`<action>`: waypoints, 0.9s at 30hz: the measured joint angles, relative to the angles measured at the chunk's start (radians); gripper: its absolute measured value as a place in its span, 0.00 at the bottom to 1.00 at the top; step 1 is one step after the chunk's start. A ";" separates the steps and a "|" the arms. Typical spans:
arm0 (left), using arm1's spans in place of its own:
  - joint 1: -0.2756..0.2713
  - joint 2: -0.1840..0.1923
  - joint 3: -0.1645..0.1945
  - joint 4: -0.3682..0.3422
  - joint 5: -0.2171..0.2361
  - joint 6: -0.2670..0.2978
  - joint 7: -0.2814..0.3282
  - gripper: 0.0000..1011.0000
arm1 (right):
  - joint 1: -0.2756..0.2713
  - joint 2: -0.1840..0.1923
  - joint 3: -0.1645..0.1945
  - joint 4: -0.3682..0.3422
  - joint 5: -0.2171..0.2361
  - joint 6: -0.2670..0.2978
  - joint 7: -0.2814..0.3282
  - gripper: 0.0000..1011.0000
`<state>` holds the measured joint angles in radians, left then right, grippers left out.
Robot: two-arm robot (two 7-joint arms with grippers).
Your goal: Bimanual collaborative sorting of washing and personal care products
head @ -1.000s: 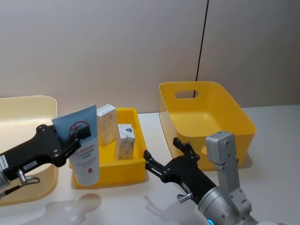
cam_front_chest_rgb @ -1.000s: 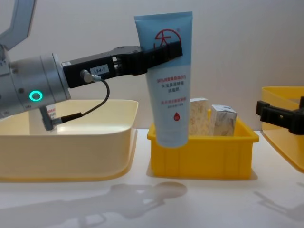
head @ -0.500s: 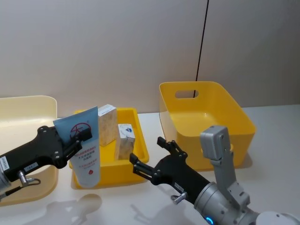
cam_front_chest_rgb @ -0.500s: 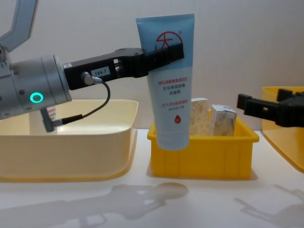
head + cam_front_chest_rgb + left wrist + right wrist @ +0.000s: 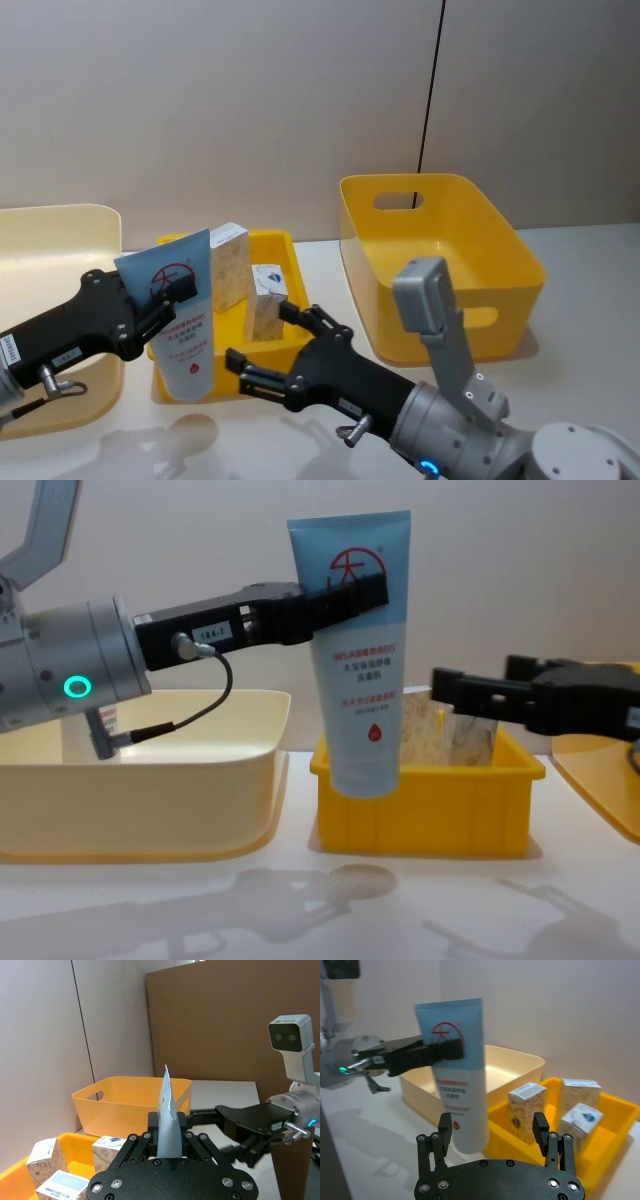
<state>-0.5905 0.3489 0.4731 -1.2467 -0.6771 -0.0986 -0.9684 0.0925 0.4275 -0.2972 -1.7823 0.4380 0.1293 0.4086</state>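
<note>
In comes the right gripper (image 5: 262, 338), jaws spread wide, now over the small yellow bin's (image 5: 290, 250) front edge and nearing the light-blue tube (image 5: 360, 680), clamped upright by the left gripper (image 5: 350, 585) at that bin's left-front corner, so a handover looks close.

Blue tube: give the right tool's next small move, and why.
Probably ease the right tool leftward until its open jaws straddle the blue tube low down: the left tool grips only its top, and the right is short of it.
</note>
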 joint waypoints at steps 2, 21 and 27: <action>0.000 0.000 0.000 0.000 0.000 0.000 0.000 0.20 | 0.012 0.001 -0.012 0.006 0.003 0.004 0.015 0.99; 0.000 0.000 0.000 0.000 0.000 0.000 0.000 0.20 | 0.096 -0.054 -0.103 0.084 -0.058 -0.040 -0.001 0.99; 0.000 0.000 0.000 0.000 0.000 0.000 0.000 0.20 | 0.109 -0.081 -0.117 0.108 -0.090 -0.062 -0.035 0.99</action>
<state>-0.5903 0.3489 0.4735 -1.2469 -0.6771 -0.0985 -0.9687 0.2018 0.3463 -0.4142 -1.6742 0.3479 0.0669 0.3735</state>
